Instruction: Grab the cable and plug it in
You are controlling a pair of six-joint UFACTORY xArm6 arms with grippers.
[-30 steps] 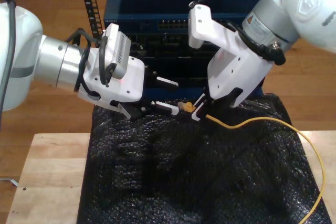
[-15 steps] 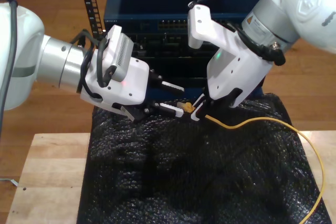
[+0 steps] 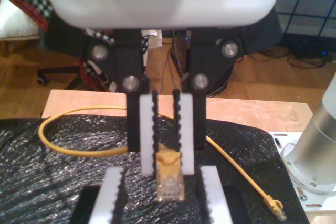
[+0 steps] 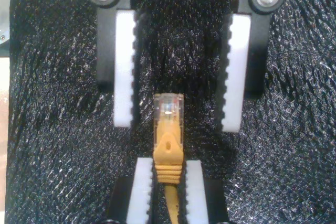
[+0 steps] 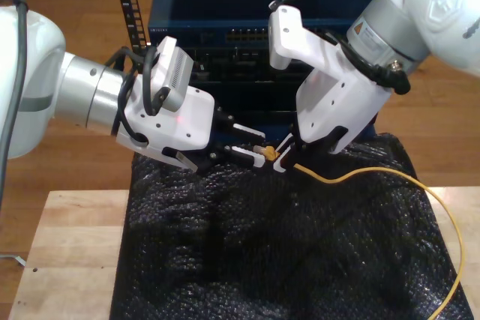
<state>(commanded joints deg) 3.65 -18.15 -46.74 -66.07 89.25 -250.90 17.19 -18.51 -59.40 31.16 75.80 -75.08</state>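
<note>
2 pincers meet tip to tip over a black crinkled sheet (image 5: 262, 260) that covers most of the wooden table (image 5: 67, 245). My first pincer (image 3: 167, 167) is clenched on the cable (image 5: 375, 172), its 2 narrow fingers (image 3: 148, 140) pressing the yellow-orange boot just behind the clear plug (image 4: 168, 106). The rest of the cable trails away behind this pincer in a loop over the sheet. My second pincer (image 4: 176, 121) faces it, released, its 2 white toothed pads (image 4: 124, 72) set wide apart. The plug pokes out in front of my first pincer into the gap between those pads, near its middle, touching neither pad.
</note>
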